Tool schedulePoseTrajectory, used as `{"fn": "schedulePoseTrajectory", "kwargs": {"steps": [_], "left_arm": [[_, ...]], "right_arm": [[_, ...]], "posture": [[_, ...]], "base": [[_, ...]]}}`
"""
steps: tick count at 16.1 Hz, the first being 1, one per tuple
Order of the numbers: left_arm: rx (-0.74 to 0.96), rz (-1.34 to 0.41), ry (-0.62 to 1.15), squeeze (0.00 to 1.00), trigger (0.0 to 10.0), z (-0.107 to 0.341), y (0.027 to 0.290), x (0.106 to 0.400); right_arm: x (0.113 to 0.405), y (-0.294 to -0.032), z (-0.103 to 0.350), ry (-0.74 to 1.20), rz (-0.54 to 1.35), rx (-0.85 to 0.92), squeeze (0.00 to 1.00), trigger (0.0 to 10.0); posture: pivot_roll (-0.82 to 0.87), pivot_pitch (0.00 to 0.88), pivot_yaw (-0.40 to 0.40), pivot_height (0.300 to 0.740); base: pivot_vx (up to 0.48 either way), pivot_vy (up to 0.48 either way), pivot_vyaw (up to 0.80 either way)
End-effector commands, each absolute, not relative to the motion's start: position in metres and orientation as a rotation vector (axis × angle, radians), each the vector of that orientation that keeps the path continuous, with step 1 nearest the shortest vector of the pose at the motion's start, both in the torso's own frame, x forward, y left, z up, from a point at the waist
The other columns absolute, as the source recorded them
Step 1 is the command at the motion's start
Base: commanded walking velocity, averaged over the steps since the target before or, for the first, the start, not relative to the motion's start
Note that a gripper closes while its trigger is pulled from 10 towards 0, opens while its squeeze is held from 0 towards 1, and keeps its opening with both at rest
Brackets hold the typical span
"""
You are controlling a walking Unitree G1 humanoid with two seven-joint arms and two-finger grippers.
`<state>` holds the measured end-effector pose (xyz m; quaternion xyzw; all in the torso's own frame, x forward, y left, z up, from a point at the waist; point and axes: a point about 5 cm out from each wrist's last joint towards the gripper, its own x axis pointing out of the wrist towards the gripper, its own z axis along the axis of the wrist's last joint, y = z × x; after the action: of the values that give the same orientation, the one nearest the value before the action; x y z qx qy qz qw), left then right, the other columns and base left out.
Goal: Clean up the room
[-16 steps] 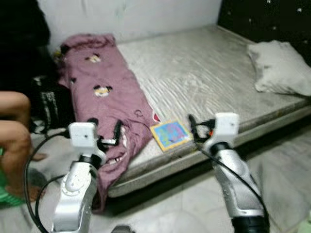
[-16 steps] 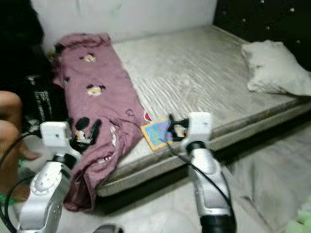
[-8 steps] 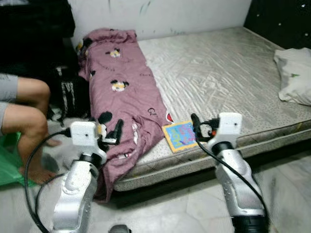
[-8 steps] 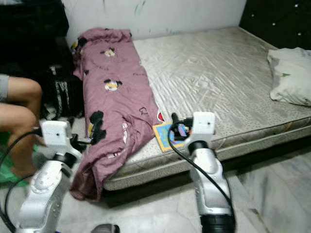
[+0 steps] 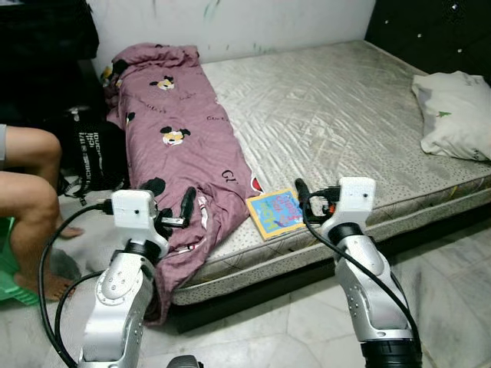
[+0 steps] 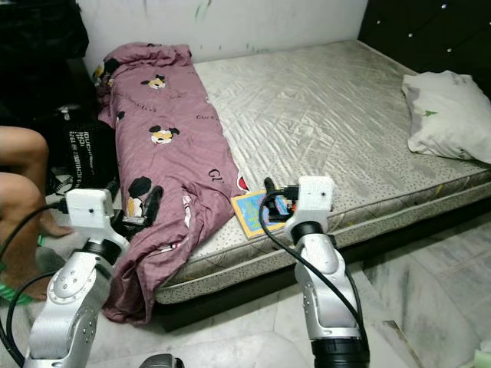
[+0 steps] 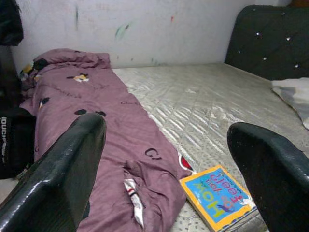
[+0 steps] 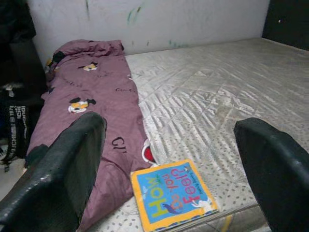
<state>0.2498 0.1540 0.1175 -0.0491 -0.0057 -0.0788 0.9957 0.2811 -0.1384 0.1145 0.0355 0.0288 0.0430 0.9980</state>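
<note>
1. A thin children's book (image 5: 275, 214) with a yellow border and a bright blue cover is lying flat on the mattress (image 5: 345, 123), close to its front edge and just beside the blanket (image 5: 180, 146).
2. The blanket is mauve with cartoon mouse prints; it is stretching along the robot's left side of the mattress from the wall to the front edge, and its lower end is hanging over the edge toward the floor (image 5: 453, 276).
3. The left gripper (image 5: 170, 208) is hovering in front of the hanging part of the blanket. Its fingers (image 7: 63, 169) are spread wide and are holding nothing.
4. The right gripper (image 5: 305, 198) is hovering just beside the book, at the bed's front edge. Its fingers (image 8: 67, 169) are also spread wide and are gripping nothing.
5. A whitish pillow (image 5: 453, 115) is resting on the far right of the mattress, well apart from the book.
6. The mattress is bare, grey and quilted, and it is standing against a marked white wall (image 5: 230, 23) and a dark padded headboard (image 5: 437, 31).
7. A person's bare legs (image 5: 27, 207) are showing at the left, next to a black bag (image 5: 92, 157) on the pale tiled floor.
</note>
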Motion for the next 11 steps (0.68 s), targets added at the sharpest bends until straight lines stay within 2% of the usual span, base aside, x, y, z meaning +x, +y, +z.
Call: {"fn": "schedulePoseTrajectory", "kwargs": {"steps": [1, 11], "left_arm": [[-0.096, -0.153, -0.002, 0.0, 10.0, 0.116, 0.1567, 0.2494], [-0.103, -0.159, -0.004, 0.0, 10.0, 0.1167, 0.1562, 0.2501]], "right_arm": [[0.2827, -0.1375, 0.1155, 0.05, 0.09, 0.072, 0.0, 10.0], [0.2837, -0.1375, 0.1159, 0.049, 0.087, 0.07, 0.0, 10.0]], "posture": [[0.03, 0.0, -0.023, 0.74], [0.03, 0.0, -0.023, 0.74]], "base": [[0.0, 0.0, 0.0], [0.274, 0.0, 0.0]]}}
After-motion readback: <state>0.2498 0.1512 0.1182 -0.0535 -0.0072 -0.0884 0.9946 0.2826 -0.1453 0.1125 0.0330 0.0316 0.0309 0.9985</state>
